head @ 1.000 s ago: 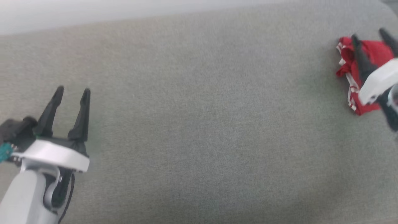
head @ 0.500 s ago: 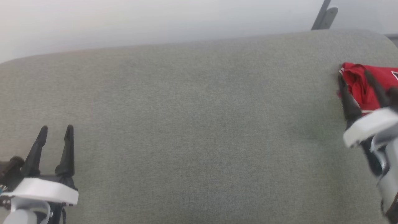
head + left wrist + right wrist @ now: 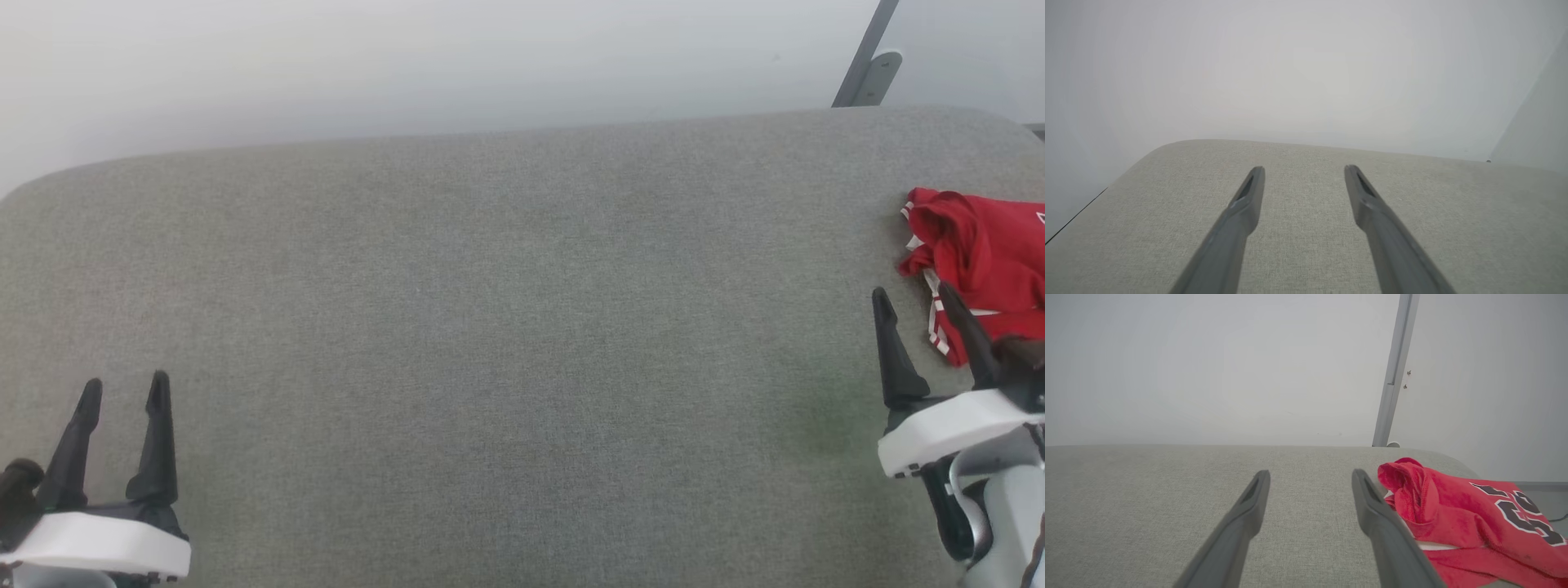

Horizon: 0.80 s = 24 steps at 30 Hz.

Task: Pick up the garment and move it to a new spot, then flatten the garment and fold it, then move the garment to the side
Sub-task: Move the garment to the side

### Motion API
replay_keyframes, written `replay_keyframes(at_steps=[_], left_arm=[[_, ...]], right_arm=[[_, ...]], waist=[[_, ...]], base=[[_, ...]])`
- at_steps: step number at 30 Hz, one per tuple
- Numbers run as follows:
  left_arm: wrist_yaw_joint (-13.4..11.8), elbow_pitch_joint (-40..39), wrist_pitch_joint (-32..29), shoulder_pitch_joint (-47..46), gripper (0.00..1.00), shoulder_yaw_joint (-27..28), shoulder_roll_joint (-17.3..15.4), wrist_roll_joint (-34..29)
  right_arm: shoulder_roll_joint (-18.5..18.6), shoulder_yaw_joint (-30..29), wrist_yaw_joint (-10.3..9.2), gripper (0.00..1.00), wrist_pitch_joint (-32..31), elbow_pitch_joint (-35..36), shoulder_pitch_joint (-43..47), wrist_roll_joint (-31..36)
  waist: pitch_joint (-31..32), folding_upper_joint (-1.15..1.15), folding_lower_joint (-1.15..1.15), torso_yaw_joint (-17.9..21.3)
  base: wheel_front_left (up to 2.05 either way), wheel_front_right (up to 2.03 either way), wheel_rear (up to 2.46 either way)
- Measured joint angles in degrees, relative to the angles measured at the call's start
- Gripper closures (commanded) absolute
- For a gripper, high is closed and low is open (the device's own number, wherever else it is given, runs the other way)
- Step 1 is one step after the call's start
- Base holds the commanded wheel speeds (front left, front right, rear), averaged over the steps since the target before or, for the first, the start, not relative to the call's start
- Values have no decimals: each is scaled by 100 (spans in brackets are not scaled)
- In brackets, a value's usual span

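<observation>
On grey upholstery [image 3: 506,327] — pale wall [image 3: 408,65] behind — lies the garment [image 3: 988,253].

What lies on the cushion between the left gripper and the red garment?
Bare grey cushion, as the head view shows, from the left gripper across to the right gripper, which stands just beside the garment.

Both ends look identical tbh – the left gripper [image 3: 125,380] and right gripper [image 3: 912,291] each have two long black jaws tapering to blunt tips, on a curved white band [image 3: 98,554]. Up close the jaws look dark grey with a narrow slot [image 3: 1246,188] inside each tip. Pale grey forearm [image 3: 1016,523] behind the right one – small black knob [image 3: 16,476] beside the left.
</observation>
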<state>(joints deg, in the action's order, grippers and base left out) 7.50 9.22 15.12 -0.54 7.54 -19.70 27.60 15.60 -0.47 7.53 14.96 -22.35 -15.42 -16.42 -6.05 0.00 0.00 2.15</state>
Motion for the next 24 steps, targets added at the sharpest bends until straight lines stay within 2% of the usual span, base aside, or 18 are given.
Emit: replay_keyframes(at_steps=[13, 24], left_arm=[[0, -113, 0, 131, 0, 113, 68, -40], [0, -212, 0, 159, 0, 163, 132, -40]], right_arm=[[-270, -159, 0, 0, -1, 276, 347, 129], [-290, -171, 0, 0, -1, 350, 435, 116]], waist=[[20, 0, 0, -5], [13, 0, 0, -7]], base=[[0, 0, 0], [0, 0, 0]])
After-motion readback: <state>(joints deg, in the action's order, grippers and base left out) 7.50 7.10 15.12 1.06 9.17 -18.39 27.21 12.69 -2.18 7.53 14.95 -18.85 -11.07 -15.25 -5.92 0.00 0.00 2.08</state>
